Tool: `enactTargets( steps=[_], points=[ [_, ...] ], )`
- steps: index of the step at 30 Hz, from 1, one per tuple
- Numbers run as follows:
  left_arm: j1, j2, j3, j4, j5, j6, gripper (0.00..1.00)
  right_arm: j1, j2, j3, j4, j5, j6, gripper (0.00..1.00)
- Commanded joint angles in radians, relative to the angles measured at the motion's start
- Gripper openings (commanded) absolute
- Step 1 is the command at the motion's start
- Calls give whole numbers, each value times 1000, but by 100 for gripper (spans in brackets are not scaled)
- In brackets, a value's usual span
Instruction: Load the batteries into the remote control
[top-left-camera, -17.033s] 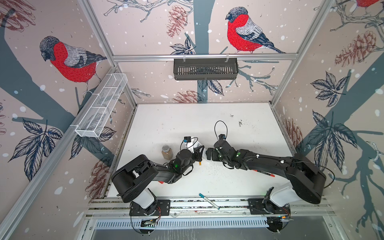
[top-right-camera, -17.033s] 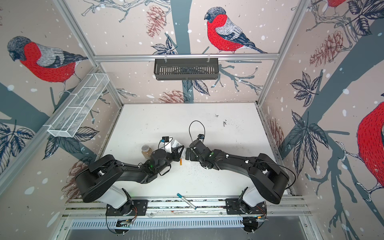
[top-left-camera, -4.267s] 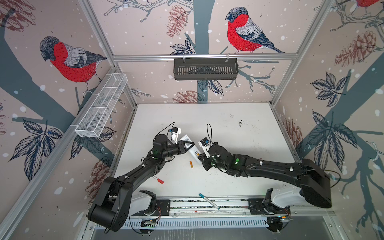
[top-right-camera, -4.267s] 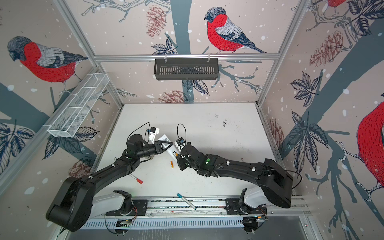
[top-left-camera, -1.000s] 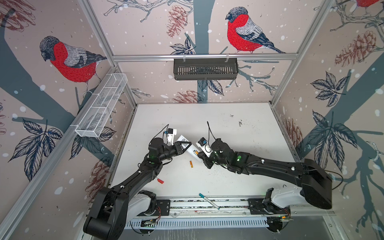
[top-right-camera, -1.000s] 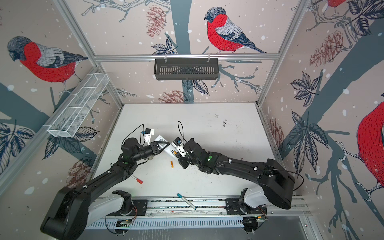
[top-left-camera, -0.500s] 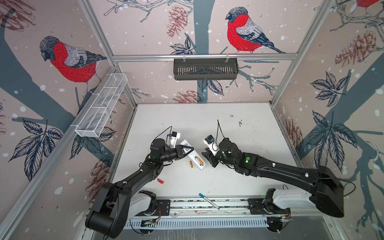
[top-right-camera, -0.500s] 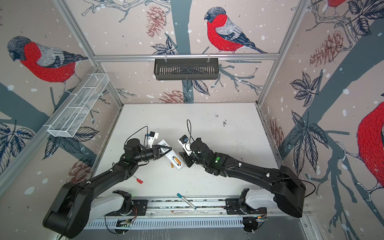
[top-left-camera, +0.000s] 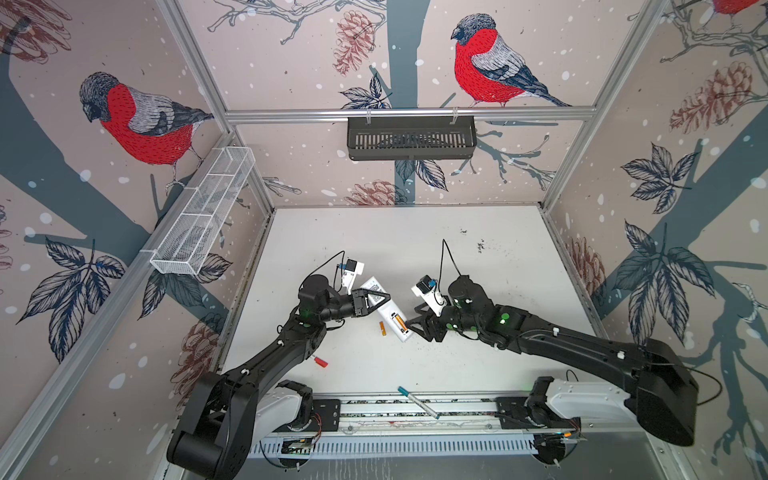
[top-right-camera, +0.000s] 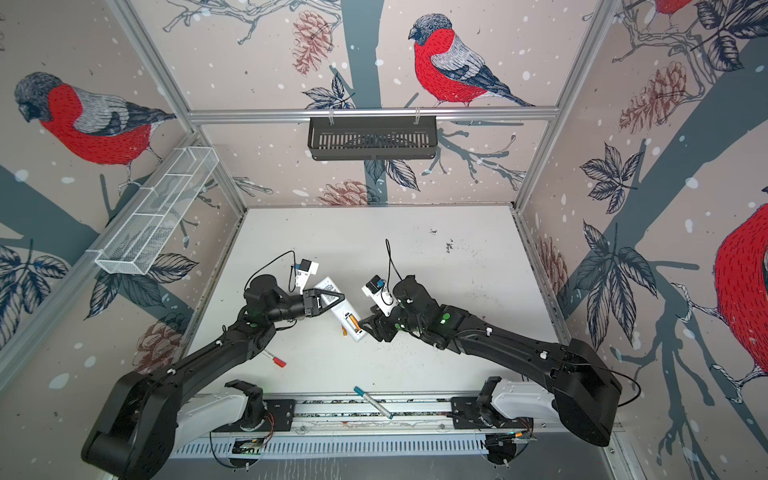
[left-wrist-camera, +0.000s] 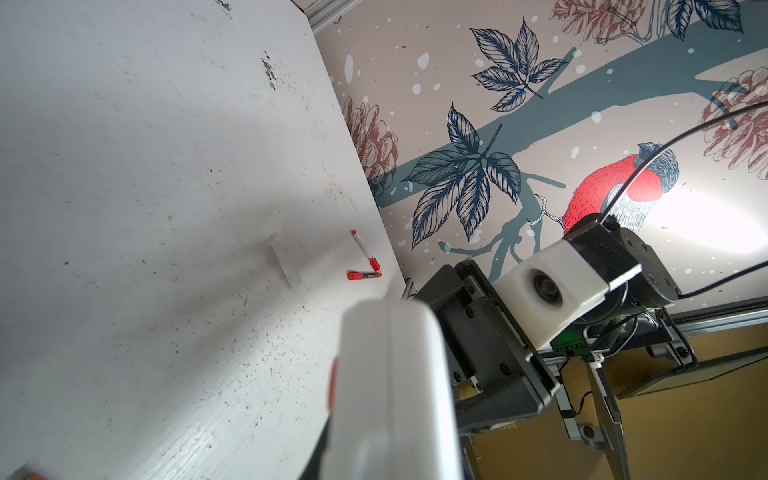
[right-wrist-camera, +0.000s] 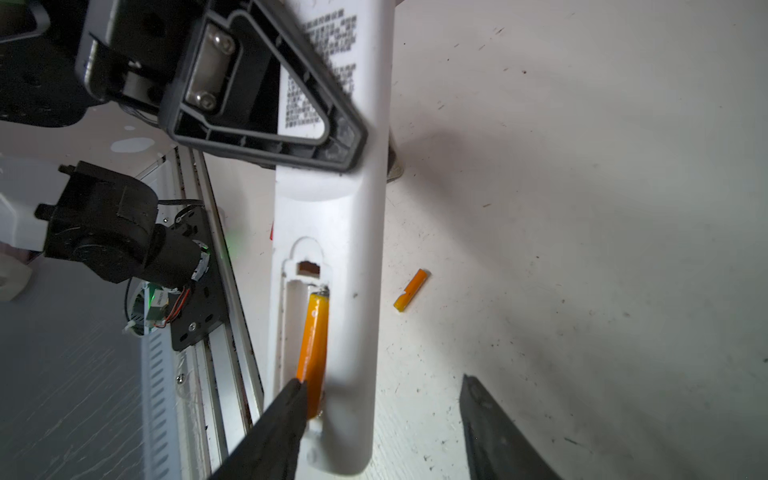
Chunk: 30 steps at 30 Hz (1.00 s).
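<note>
The white tabletop (top-left-camera: 457, 257) is scuffed and speckled with dark grit, boxed in by bird-and-pinecone wallpaper. A black basket (top-left-camera: 411, 143) hangs on the back wall and a wire basket (top-left-camera: 203, 216) on the left wall. Near the tabletop's middle, the left gripper (top-left-camera: 382, 298) reaches in from the left edge and pinches the remote control (top-left-camera: 390, 311) at its labelled end, back side up. One battery (right-wrist-camera: 313, 340) lies in the open compartment. A second battery (right-wrist-camera: 410, 290) lies on the tabletop just beside the remote control. The right gripper (top-left-camera: 417, 328), stretched low from the front right corner, has its jaws spread, with one fingertip (right-wrist-camera: 291, 399) at the compartment battery's end.
</note>
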Motion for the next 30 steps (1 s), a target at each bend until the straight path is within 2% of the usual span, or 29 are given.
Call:
enactTargets(
  steps=[1, 7, 14, 18, 22, 25, 30],
  points=[
    [-11, -7, 9, 64, 24, 20, 0, -1, -7, -4, 44, -71, 14, 60],
    [-27, -19, 10, 66, 24, 23, 0, -5, 15, -11, 69, -110, 21, 55],
    [-40, -30, 11, 70, 25, 24, 0, -31, 44, -15, 84, -136, 37, 31],
    [-43, -33, 10, 69, 24, 24, 0, -39, 66, -14, 81, -144, 40, 26],
    [-43, -31, 11, 67, 22, 27, 0, -40, 69, -6, 74, -143, 39, 29],
    [-41, -40, 25, 9, -1, 67, 0, -40, 59, -1, 67, -130, 37, 38],
    [-38, -91, 146, -392, -173, 315, 0, -38, 41, -10, 62, -74, 42, 57]
  ],
)
